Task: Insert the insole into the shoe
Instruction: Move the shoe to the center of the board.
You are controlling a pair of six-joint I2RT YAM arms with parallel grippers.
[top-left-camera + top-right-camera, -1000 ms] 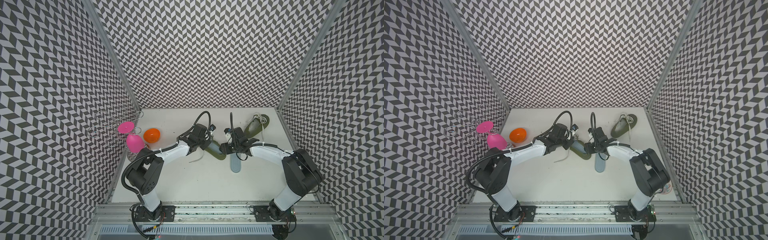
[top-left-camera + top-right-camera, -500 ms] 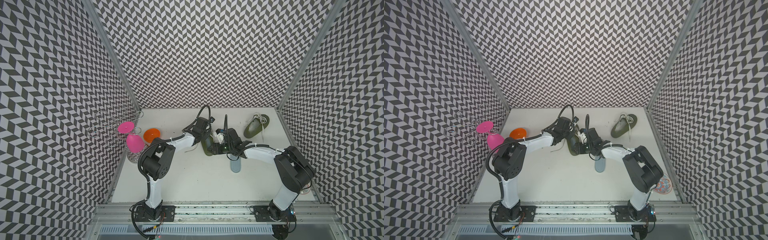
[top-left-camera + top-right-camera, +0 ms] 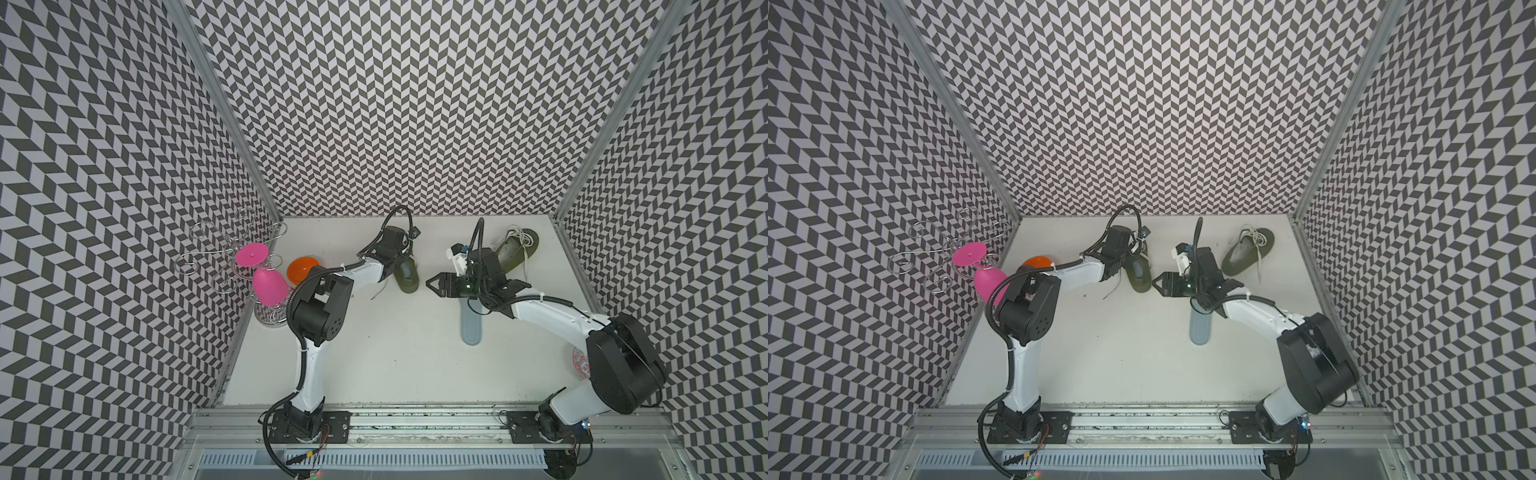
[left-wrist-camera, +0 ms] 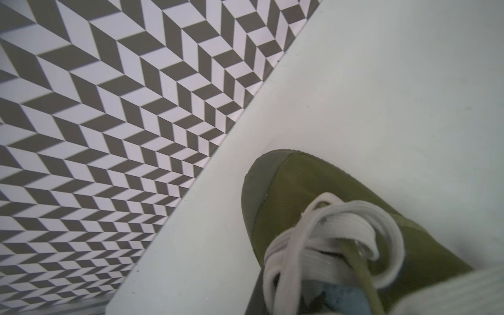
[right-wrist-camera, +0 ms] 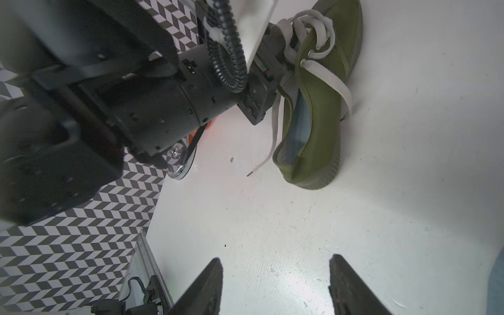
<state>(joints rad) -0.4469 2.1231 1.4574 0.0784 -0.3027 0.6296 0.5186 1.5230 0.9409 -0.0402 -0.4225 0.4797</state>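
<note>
**A:** Olive-green canvas lace-up shoe (image 3: 406,275), left of centre on the white tabletop (image 3: 374,357). The left gripper (image 3: 393,261) is down at its white laces (image 5: 321,32), though I can't tell whether it pinches anything. A pale blue insole (image 5: 300,122) shows inside the opening.

**B:** And the right gripper (image 5: 275,263)?

**A:** Jaws spread with nothing between them, hovering just right of that shoe.

**B:** Where's the task's piece?

**A:** The other thin grey-blue foam insole (image 3: 471,323) lies flat on the table, well apart from the shoe, its far end hidden under the right arm. It's long, round-ended and matte.

**B:** How will it handle?

**A:** Light and floppy, I'd judge, and likely to fold. Lying flat it offers little edge, so I'd take the exposed near end by its rim. A second olive shoe (image 3: 516,249) sits at the back right.
</note>
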